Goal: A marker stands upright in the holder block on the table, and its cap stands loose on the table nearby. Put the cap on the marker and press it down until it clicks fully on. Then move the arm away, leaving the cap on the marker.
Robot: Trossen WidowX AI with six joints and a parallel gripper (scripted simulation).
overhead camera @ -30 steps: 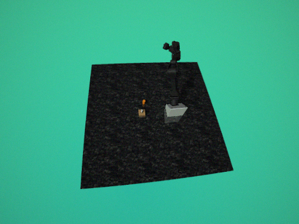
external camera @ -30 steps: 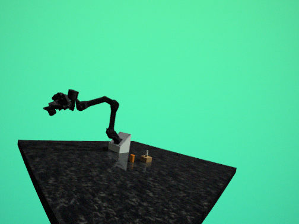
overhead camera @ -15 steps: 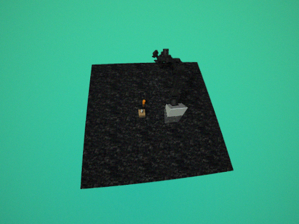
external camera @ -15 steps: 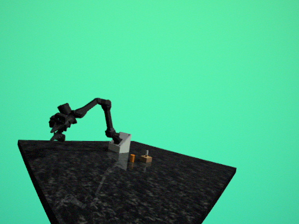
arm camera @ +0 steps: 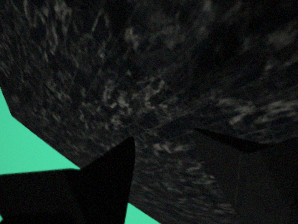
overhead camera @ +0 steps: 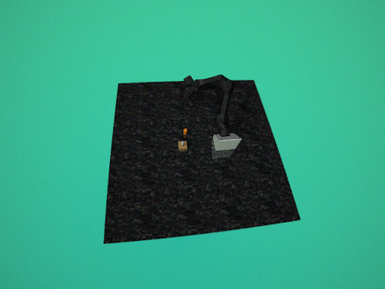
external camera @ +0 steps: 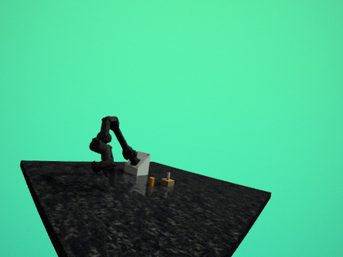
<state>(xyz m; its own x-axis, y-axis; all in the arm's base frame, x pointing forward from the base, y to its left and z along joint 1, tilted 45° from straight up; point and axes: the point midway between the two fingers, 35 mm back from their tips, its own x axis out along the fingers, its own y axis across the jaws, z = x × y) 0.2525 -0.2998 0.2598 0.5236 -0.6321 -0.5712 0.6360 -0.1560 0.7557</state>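
The orange cap (external camera: pixel 151 181) stands upright on the dark tabletop (external camera: pixel 190 217) just beside the holder block (external camera: pixel 167 183) with its marker (external camera: pixel 168 175); it looks light, rigid and smooth, so it would likely tip easily and is best pinched across its sides near mid-height. The claw (external camera: pixel 109 173) hangs low near the far edge, well apart from the cap, fingers roughly half spread and holding nothing
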